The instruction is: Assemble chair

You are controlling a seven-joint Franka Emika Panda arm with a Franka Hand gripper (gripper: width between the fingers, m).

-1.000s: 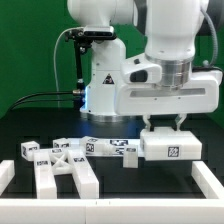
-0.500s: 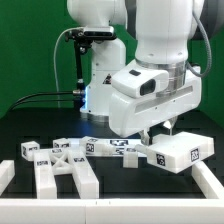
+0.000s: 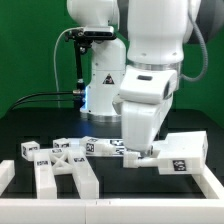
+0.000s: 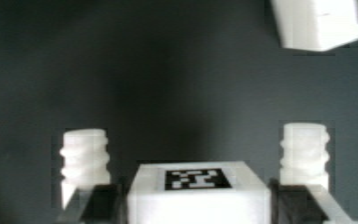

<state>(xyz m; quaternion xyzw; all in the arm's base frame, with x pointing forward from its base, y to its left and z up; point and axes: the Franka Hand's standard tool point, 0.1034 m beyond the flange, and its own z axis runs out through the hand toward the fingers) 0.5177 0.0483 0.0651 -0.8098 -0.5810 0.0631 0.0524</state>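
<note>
The hand [image 3: 148, 150] grips a tagged chair block [image 3: 182, 155], jaws about half-spread. The block hangs tilted low over the tabletop [image 3: 120, 190], its long axis crosswise and the end toward the exterior view's right higher. The cross-braced frame [image 3: 62, 172] lies well apart, toward the exterior view's left. The wrist leans only slightly.

"What did the chair parts look like?"

"All chunky white plastic with square black-and-white tags. One flat block [image 3: 180, 158] hung tilted on the exterior view's right, clamped in the claw [image 4: 197, 200] with its tag facing outward. The claw's two ribbed fingertips [image 4: 85, 155] stood on either side of it."

"And the rest?"

"A branching frame [image 3: 62, 168] lay flat on the counter [image 3: 130, 187] on the exterior view's left. Small tagged pieces [image 3: 105, 148] sat in a row just behind it."
</note>
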